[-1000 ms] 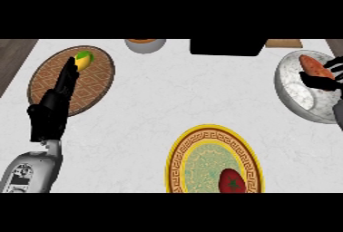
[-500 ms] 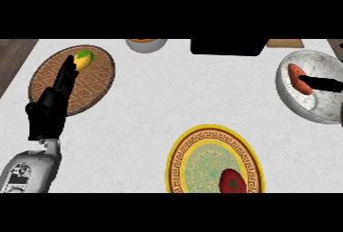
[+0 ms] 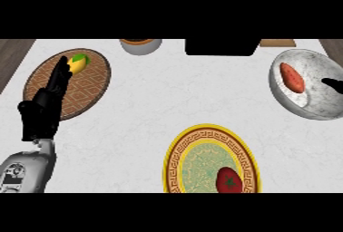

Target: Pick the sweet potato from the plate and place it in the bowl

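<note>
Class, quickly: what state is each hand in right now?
Left hand: open, holding nothing.
Right hand: barely in view over the bowl; cannot be told.

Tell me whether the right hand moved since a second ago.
Yes: the right hand withdrew rightward across the bowl, off the sweet potato.

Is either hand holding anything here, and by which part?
Nothing. The sweet potato lies free in the bowl, apart from the right hand at the view's right edge; the left hand rests open at the left.
</note>
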Motion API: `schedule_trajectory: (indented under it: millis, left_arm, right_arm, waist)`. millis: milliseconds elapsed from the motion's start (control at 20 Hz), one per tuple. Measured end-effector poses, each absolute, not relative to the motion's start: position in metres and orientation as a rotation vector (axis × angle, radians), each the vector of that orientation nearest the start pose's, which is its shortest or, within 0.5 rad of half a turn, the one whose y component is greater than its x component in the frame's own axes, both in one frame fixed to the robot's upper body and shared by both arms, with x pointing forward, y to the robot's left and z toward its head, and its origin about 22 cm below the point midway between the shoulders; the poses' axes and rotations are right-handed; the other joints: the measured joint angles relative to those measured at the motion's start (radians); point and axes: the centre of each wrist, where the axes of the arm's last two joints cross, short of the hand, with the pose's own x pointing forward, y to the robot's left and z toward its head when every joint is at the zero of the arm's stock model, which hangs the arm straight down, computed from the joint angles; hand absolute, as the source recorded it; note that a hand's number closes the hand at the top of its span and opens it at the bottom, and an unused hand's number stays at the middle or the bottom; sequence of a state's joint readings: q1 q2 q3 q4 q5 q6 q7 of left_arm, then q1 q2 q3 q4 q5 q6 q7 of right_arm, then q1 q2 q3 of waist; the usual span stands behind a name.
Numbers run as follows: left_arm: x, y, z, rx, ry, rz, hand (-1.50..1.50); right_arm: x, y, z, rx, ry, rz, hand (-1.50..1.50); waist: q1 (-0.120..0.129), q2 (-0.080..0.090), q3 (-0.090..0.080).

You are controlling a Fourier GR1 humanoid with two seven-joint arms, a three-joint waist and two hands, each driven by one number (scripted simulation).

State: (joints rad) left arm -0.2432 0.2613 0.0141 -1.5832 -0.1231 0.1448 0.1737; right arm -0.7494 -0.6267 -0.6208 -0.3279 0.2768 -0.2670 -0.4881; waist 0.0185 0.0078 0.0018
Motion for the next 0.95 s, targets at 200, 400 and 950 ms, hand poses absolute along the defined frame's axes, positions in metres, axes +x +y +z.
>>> schedule_trajectory:
  millis: [200, 400, 950]
  left_arm:
    - [0.293, 0.266, 0.078, 0.395, -1.648, -0.171, 0.00]
    - [0.293, 0.268, 0.074, 0.405, -1.644, -0.159, 0.00]
    - [0.284, 0.267, 0.081, 0.407, -1.640, -0.153, 0.00]
  right_arm:
    - [0.325, -0.494, 0.052, -0.858, -1.625, -0.191, -1.50]
    - [0.296, -0.512, 0.042, -0.772, -1.671, -0.193, -1.50]
    - [0.230, -0.515, 0.016, -0.674, -1.729, -0.125, -1.50]
  waist:
    - [-0.016, -0.006, -0.001]
    - [-0.027, -0.010, -0.002]
    - [-0.029, -0.012, -0.003]
